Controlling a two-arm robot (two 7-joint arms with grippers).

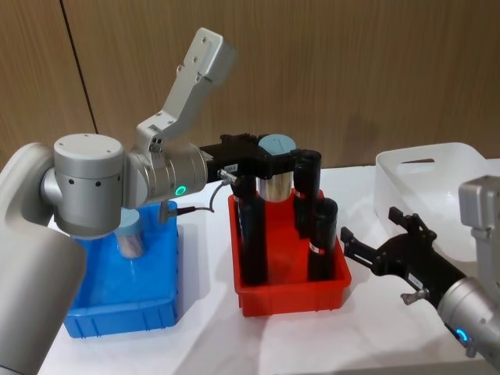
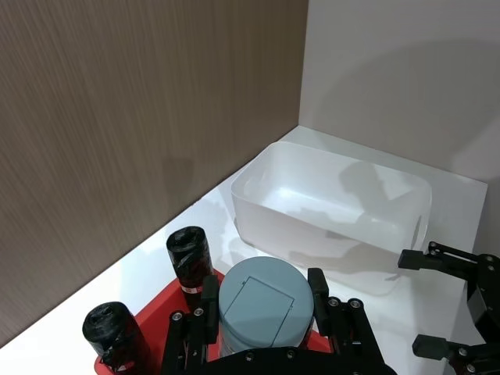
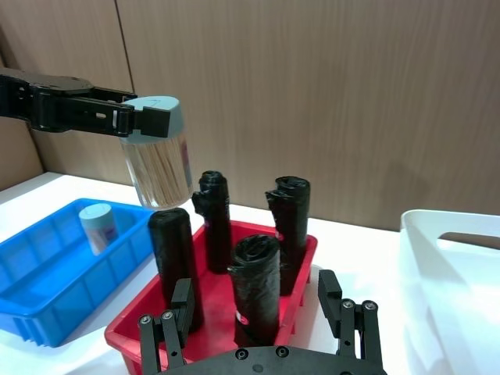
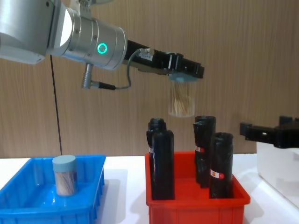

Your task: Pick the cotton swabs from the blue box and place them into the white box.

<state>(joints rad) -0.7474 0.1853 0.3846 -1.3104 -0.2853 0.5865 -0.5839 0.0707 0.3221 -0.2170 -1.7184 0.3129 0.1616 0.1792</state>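
My left gripper (image 1: 277, 160) is shut on a cotton swab jar (image 4: 181, 100) with a pale blue lid (image 2: 262, 301), holding it in the air above the red bin's black rolls. A second cotton swab jar (image 1: 131, 238) stands upright in the blue box (image 1: 125, 312) at the left. The white box (image 1: 437, 168) sits at the far right with nothing visible inside it. Low at the right, between the red bin and the white box, my right gripper (image 1: 369, 225) is open and holds nothing.
A red bin (image 1: 293, 297) with several tall black rolls (image 1: 251, 226) stands in the middle of the table, between the blue box and the white box. A wooden wall runs behind the table.
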